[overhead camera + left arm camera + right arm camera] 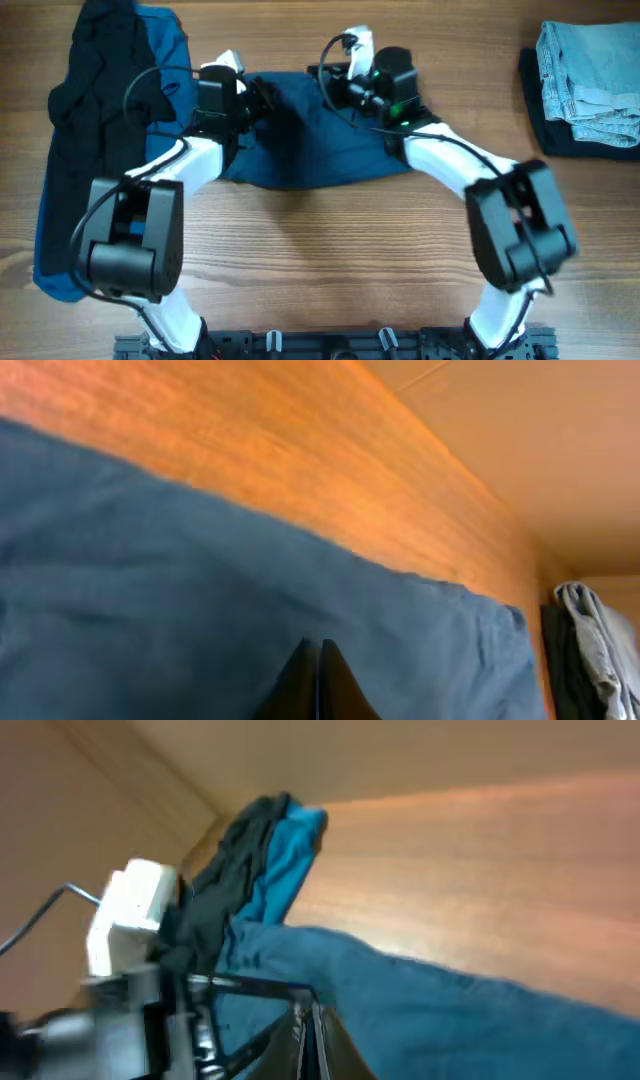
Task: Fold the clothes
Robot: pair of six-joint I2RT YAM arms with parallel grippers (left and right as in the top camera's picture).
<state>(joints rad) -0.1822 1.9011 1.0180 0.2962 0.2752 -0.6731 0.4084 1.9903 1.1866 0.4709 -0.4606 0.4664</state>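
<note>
Dark navy-blue shorts (300, 140) lie spread on the wooden table between my two arms. My left gripper (248, 100) is at the shorts' far left edge. In the left wrist view its fingers (318, 648) are pressed together on the navy fabric (200, 580). My right gripper (335, 85) is near the middle of the far edge. In the right wrist view its fingers (310, 1010) are shut with an edge of the navy shorts (450, 1020) between them. The waistband and button are hidden.
A heap of black and brighter blue clothes (100, 70) lies at the left, reaching the back edge, and shows in the right wrist view (265, 860). Folded pale denim (585, 75) on a dark garment sits at the far right and shows in the left wrist view (595, 630).
</note>
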